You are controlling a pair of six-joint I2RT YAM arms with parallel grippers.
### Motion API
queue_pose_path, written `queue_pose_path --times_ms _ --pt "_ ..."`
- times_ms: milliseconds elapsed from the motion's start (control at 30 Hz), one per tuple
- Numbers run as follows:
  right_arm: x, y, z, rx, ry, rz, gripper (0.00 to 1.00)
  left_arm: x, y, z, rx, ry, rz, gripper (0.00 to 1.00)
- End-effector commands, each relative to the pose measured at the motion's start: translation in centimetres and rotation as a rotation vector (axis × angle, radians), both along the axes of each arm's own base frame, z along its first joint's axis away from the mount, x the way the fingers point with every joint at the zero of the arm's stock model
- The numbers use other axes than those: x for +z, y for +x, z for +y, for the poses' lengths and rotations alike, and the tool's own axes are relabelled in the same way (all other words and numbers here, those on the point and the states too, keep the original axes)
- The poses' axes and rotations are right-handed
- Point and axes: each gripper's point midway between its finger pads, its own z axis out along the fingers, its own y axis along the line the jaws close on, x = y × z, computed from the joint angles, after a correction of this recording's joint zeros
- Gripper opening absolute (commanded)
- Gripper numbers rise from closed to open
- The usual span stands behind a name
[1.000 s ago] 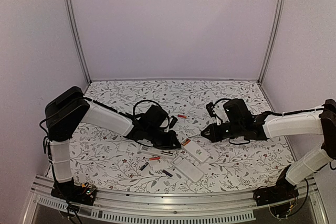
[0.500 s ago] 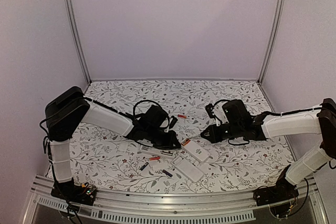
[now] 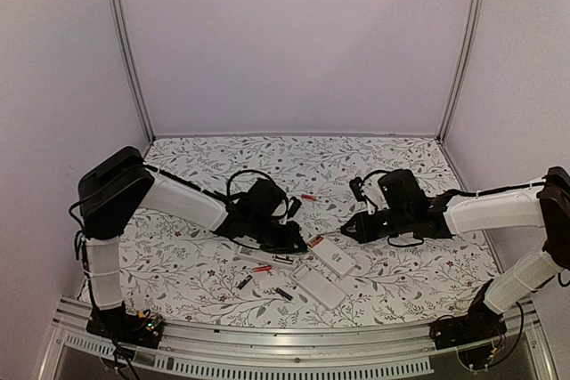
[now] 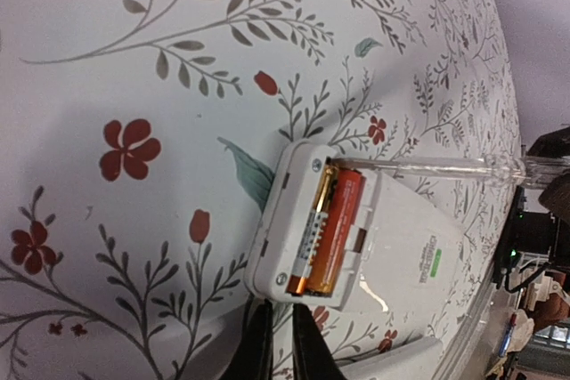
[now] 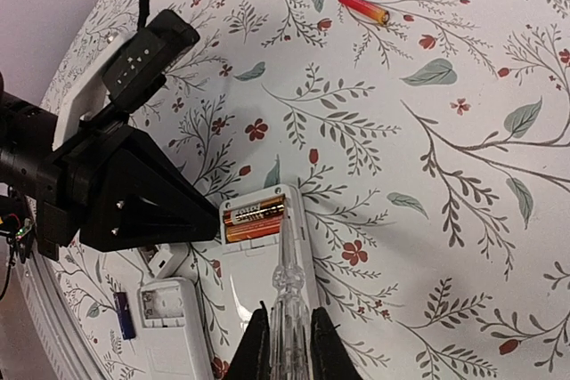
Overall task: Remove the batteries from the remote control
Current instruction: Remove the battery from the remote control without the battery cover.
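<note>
Flat table under a white cloth (image 3: 401, 166) printed with grey sprigs and small red flowers. Plain pale lilac walls (image 3: 294, 42) on three sides, aluminium posts (image 3: 125, 51) at the back corners. The white remote (image 4: 401, 246) lies mid-table toward the near edge, back up, cover off. In the top view its long axis runs on a diagonal, with the open end toward far-left. Two batteries (image 4: 331, 230) sit in that open compartment, one brownish-gold and one orange-red. They touch side by side, with their long axes across the remote's width, not along its length. A loose red battery (image 5: 362, 7) lies well apart toward the back, slanted on the cloth. More loose cells (image 3: 261, 268), one red and two dark, are scattered near the front, left of a second white remote (image 3: 319, 287). The left gripper (image 4: 281, 319) is low at the compartment end of the remote. Its jaws are drawn almost together with only a sliver of cloth showing between them, and nothing is gripped. Whether the tips touch the casing cannot be told. The right gripper (image 5: 287, 319) is clenched on a clear stick-like tool (image 5: 287, 273). The tool lies along the remote's length, and its tip is at the edge of the compartment just beside the cells.
</note>
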Motion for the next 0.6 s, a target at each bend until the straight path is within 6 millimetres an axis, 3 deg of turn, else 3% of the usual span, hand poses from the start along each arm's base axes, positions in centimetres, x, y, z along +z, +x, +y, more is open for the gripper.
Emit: queue_pose_path --times_ms 0,300,567 --pt "-0.6 -1.9 0.7 0.043 0.057 0.099 0.00 -1.2 0.3 0.3 0.003 0.027 0.009 0.08" --pt "-0.3 -3.5 1.8 0.050 0.173 0.223 0.00 -1.6 0.2 0.4 0.002 0.032 0.014 0.07" --pt "2.2 -4.2 2.6 0.069 0.268 0.262 0.00 -1.8 0.2 0.5 0.008 0.039 0.017 0.06"
